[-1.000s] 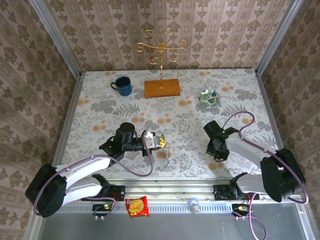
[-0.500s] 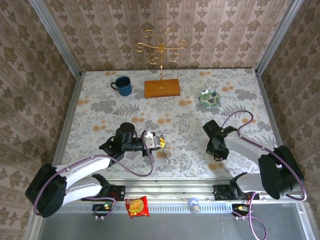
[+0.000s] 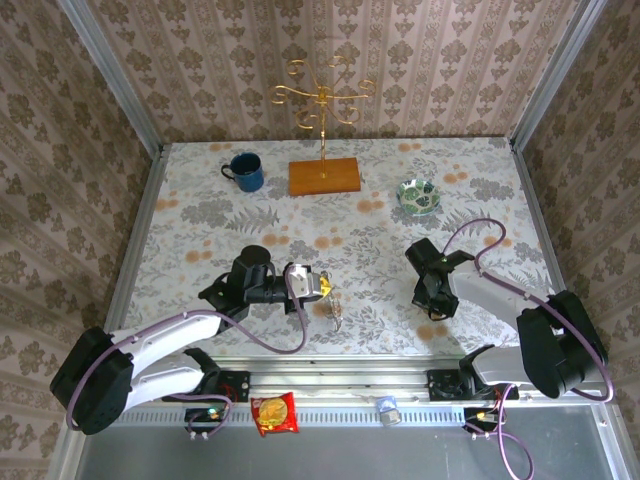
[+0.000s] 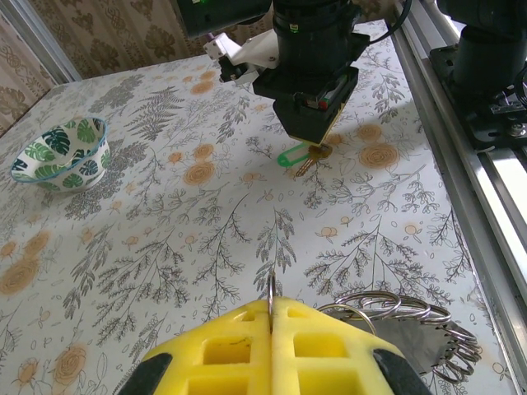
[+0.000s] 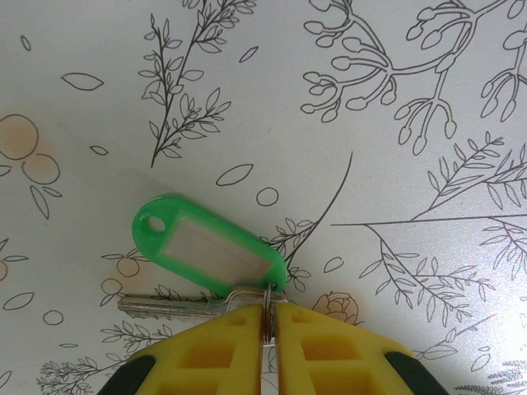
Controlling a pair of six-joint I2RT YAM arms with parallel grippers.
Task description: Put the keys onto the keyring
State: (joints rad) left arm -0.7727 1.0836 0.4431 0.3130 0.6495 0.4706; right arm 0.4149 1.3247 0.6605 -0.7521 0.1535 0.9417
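Note:
My left gripper (image 4: 271, 306) (image 3: 325, 287) is shut on the edge of a thin metal keyring (image 4: 271, 286), held well above the table. A cluster of further split rings and a flat grey metal piece (image 4: 420, 333) lies beside its fingers, and shows below them from above as the ring cluster (image 3: 337, 316). My right gripper (image 5: 268, 313) (image 3: 433, 310) is part open around a small ring that carries a silver key (image 5: 165, 308) and a green plastic tag (image 5: 210, 251), both lying flat on the table. The green tag (image 4: 290, 155) also shows under the right gripper in the left wrist view. The blue-headed key is out of view.
A patterned green bowl (image 3: 418, 195) (image 4: 62, 152) sits at the back right. A blue mug (image 3: 244, 171) and a gold hook stand on a wooden base (image 3: 323, 176) are at the back. The metal rail (image 4: 486, 164) runs along the near edge.
The right arm's wrist has edged slightly left over its key. The left gripper and its rings have hardly moved.

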